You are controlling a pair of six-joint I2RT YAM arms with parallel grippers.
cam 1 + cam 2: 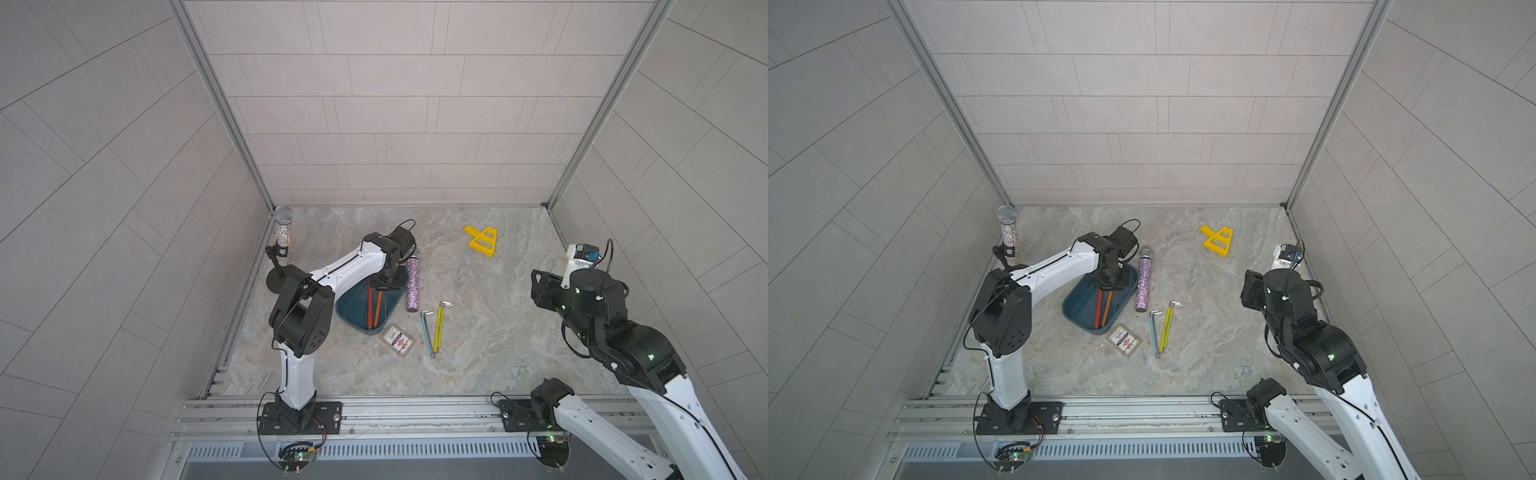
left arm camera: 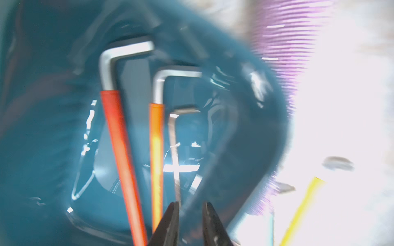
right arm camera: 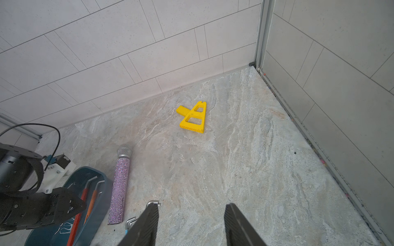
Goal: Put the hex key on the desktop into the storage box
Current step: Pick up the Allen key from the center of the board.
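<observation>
Pale tiled walls [image 1: 395, 104] close in the marbled bench [image 1: 478, 332] on three sides.

In both top views I count four hex keys. Two lie inside the storage box [image 1: 353, 307]: the red hex key [image 1: 370, 305] and the orange hex key [image 1: 378, 309], side by side. Two lie on the bench just beside the box: the blue hex key [image 1: 427, 332] and the yellow hex key [image 1: 438, 328]. I also count two microphones. The upright microphone [image 1: 284, 237] stands in a stand in the far corner, and the lying microphone [image 1: 412, 286] rests along the box. One card box [image 1: 397, 340] and one yellow plastic piece [image 1: 482, 241] complete the count. The left end effector [image 1: 384, 284] hangs over the far end of the storage box. The right end effector [image 1: 536, 286] is raised, well apart from the keys.

On the left wrist view, heavily blurred, the left end effector [image 2: 191, 204] has its jaws a little apart with nothing between them. Beyond it lie the red and orange keys and a thin silvery L-shape [image 2: 173, 136]. I cannot tell whether that shape is a third key.

On the right wrist view, the right end effector [image 3: 191, 205] has its jaws parted and holds nothing, with bare bench between them.
</observation>
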